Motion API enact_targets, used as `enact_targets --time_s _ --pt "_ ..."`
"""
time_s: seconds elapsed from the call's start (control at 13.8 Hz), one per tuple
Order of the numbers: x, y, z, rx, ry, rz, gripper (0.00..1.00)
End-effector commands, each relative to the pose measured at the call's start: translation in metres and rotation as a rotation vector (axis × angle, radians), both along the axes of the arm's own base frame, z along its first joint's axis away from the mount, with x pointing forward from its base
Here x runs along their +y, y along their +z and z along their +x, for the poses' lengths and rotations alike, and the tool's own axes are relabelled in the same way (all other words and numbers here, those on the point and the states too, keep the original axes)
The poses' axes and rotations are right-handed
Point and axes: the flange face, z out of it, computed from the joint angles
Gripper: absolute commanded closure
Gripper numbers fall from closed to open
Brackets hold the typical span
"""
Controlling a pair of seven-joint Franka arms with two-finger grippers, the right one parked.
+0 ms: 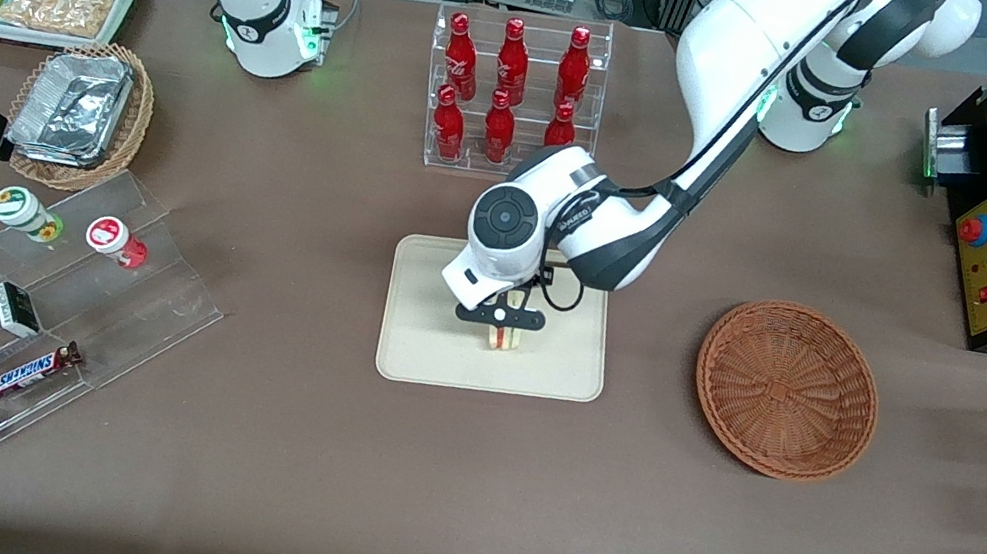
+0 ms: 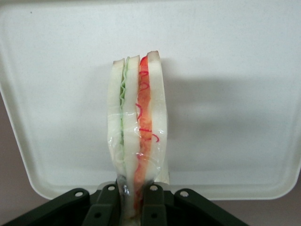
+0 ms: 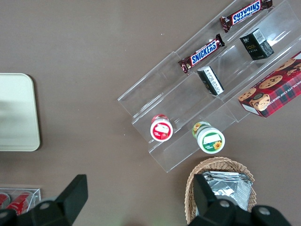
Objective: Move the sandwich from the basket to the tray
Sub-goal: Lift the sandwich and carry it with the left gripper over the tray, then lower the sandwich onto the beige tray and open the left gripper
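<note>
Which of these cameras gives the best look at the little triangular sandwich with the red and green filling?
The left wrist view: the triangular sandwich fills it, layers plain, pinched by the gripper over the cream rectangular tray. The front view shows it small, partly under the gripper. The right wrist view lacks it.

woven wicker basket; matt smooth tray; film-wrapped sandwich.

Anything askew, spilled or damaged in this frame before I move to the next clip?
Nothing stands out. The gripper is over the tray, jaws shut on the wrapped sandwich, which hangs intact with its filling in place. The basket sits upright beside the tray with nothing in it, and nothing is spilled on the table.
</note>
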Motion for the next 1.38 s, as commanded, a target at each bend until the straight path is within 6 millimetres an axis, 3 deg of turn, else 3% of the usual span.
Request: enact_targets --time_s 0.0,1.3 --pt "-0.005 0.000 0.006 -0.038 -0.010 0.017 1.00" --pt "-0.011 -0.022 0.015 -0.044 0.089 0.016 1.00"
